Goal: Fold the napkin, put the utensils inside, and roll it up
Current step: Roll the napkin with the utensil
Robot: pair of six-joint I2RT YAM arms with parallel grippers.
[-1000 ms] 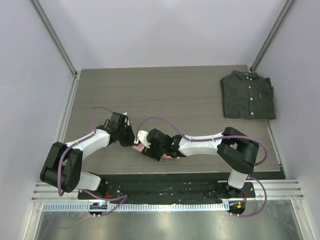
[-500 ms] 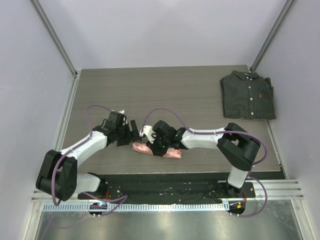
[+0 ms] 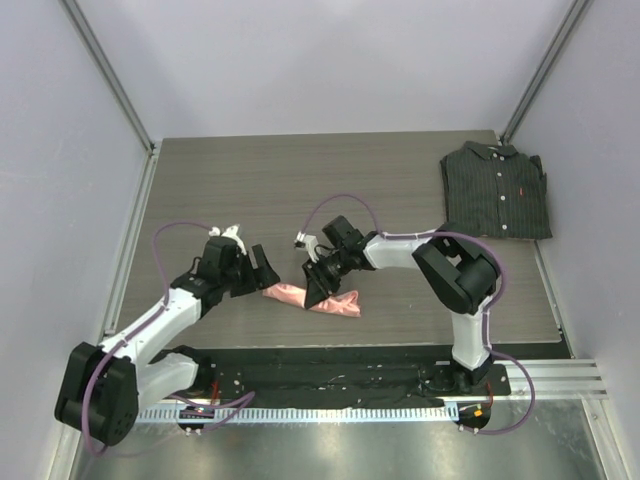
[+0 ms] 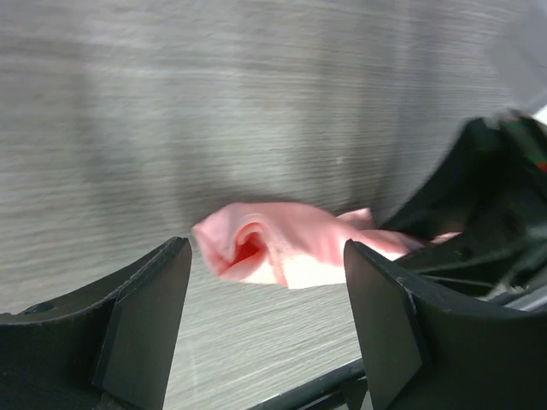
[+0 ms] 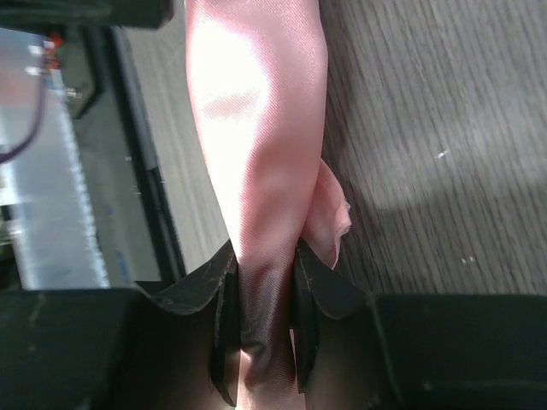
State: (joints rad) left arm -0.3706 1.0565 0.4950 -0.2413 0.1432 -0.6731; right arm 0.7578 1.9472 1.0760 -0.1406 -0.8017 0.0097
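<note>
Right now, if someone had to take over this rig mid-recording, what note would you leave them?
Left pincer: open, with the roll's end just ahead of its fingers and not touching them.
Right pincer: shut on the napkin, clamping it across the middle.
Things: the napkin lies rolled on the table near the front edge, between the arms. No fork is in view; it may be inside the roll, but that cannot be told.
Done: the napkin is rolled up.
Left: confirm that the fork is inside, open the right pincer, and check that the roll holds.
</note>
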